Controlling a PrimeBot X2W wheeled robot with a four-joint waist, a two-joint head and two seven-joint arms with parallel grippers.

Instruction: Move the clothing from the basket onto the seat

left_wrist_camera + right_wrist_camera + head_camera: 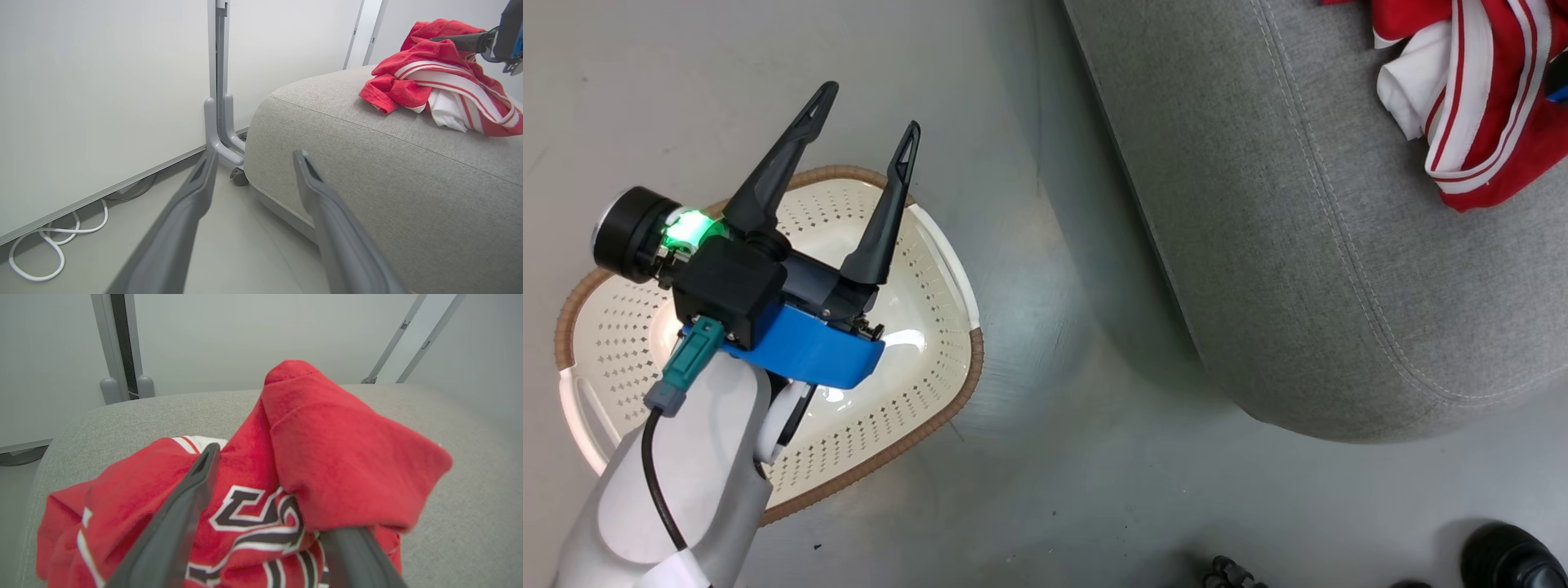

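My right gripper [269,490] has its two fingers spread wide, so the soft red sports clothing with white stripes [335,457] lies loose on the big grey fabric seat [470,498]. My left gripper [872,106] hangs spread above the cream plastic basket with holes [931,384], which looks empty.

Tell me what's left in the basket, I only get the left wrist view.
Observer: No clothing shows in the basket. The left hand hangs open above it, and its arm hides part of the basket's floor.
Operator: Is the right hand open?
Observer: Yes, its fingers stand wide apart over the clothing on the sofa.
Operator: Is it clear of the fabric?
Observer: Not quite, a red fold is draped over one finger.
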